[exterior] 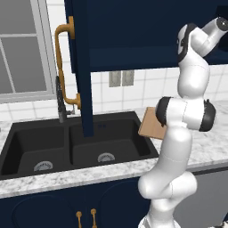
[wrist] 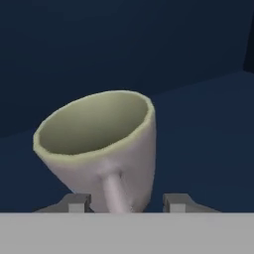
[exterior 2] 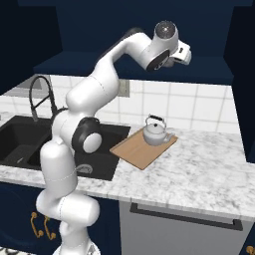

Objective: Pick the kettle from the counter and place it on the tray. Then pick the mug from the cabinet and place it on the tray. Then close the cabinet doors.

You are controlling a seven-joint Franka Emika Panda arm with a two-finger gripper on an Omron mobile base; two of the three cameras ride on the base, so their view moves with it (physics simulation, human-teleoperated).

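mug (wrist: 106, 144): pale beige-grey
kettle (exterior 2: 155, 132): silver-grey, dark handle
tray (exterior 2: 137, 149): light-brown wood
bench (exterior 2: 199, 174): white-grey speckled marble
cabinet door (exterior: 80, 67): navy, brass handle
sink (exterior: 75, 147): black

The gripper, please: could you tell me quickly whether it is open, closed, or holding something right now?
Gripper: fingertips sit on either side of the mug near its handle; whether they grip it cannot be told.

Faucet (exterior: 61, 100), window (exterior: 22, 49), wall outlet (exterior: 121, 78)
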